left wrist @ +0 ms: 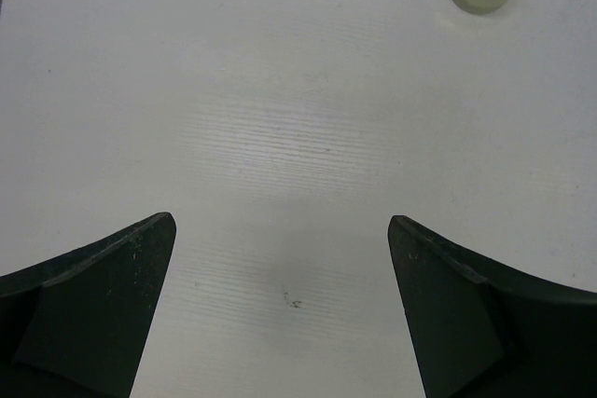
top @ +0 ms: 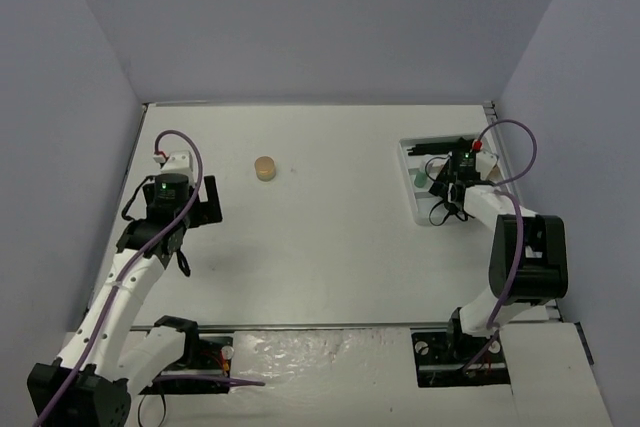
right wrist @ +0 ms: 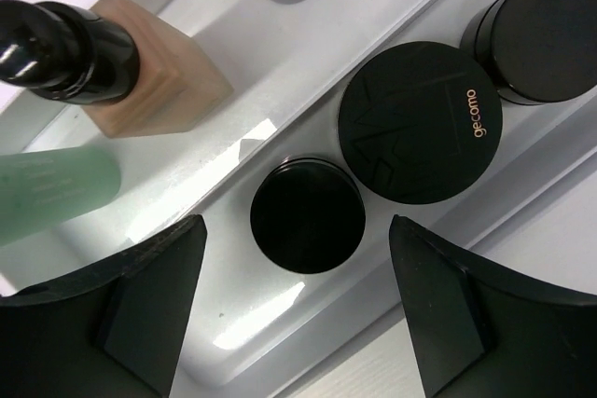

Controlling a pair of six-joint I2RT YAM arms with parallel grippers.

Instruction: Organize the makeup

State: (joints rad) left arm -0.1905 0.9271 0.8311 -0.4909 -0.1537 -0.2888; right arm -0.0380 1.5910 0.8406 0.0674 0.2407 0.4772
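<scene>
Across the white worktop [top: 330, 247] the biggest hazard is open ground. The tan jar [top: 265, 168] stands alone at about eleven o'clock, well apart from the white tray [top: 406, 152] at about two o'clock where the rest of the makeup sits. It faces a long carry, and a weak hold on its smooth round side could, I judge, let it drop and roll. Any knock to the tray would disturb everything packed in it. The left pincer [left wrist: 282, 230] is released and empty over bare worktop, with the jar at its one o'clock, half out of the wrist view; closing now would catch nothing. An off-centre approach could push the jar away or tip it, since one finger would meet it before the other. The right pincer [right wrist: 298, 221] is also spread wide and grasps nothing. It hangs above the tray with the small black jar [right wrist: 308, 214] lined up between its fingers. Whether the fingers touch the tray I cannot tell. Space there is tight: the big black compact [right wrist: 420, 123] lies just beside that jar at one o'clock. A finger coming down on that side could land on its lid or wedge between the two. The tan bottle [right wrist: 154, 81] at ten o'clock is tall and top-heavy under its dark cap, and it could topple onto the green bottle [right wrist: 56, 188] at nine o'clock if the other finger brushed it. The black jar [right wrist: 546, 34] at two o'clock seems safest.
</scene>
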